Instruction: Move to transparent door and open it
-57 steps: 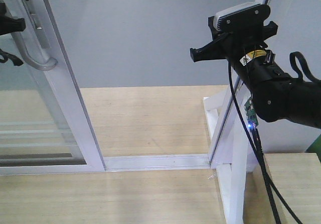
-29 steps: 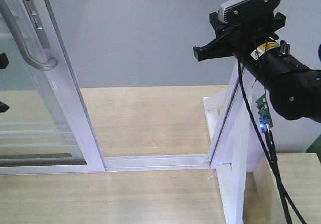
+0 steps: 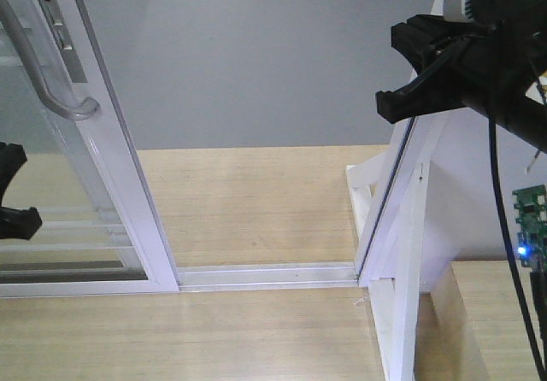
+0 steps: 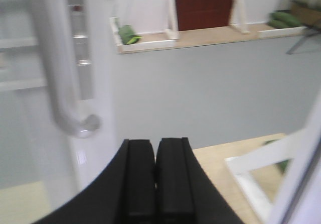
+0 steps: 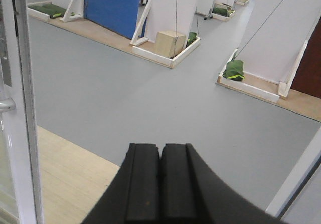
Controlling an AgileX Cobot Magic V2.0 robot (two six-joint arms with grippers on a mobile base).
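The transparent door [image 3: 81, 184] stands at the left in the front view, with clear glass, thin white bars and a glossy white frame. Its curved grey handle [image 3: 53, 78] sits near the frame's top. The doorway to its right is open down to the floor track [image 3: 265, 274]. My left gripper [image 4: 156, 146] is shut on nothing, and the handle [image 4: 60, 78] is above and to its left, apart from it. In the front view, black parts of the left gripper [image 3: 15, 220] show about halfway down at the left edge. My right gripper [image 5: 160, 151] is shut and empty, high at the right [image 3: 423, 69].
A white outer frame post [image 3: 402, 219] with diagonal braces stands right of the opening. A grey floor [image 3: 256, 65] lies beyond the wooden platform [image 3: 248, 202]. Cables and a lit circuit board [image 3: 530, 227] hang from the right arm. Far partitions and green bags [image 5: 233, 69] sit across the room.
My left gripper has dropped from handle height to well below the handle. The right arm has risen and shifted right. The door has not moved.
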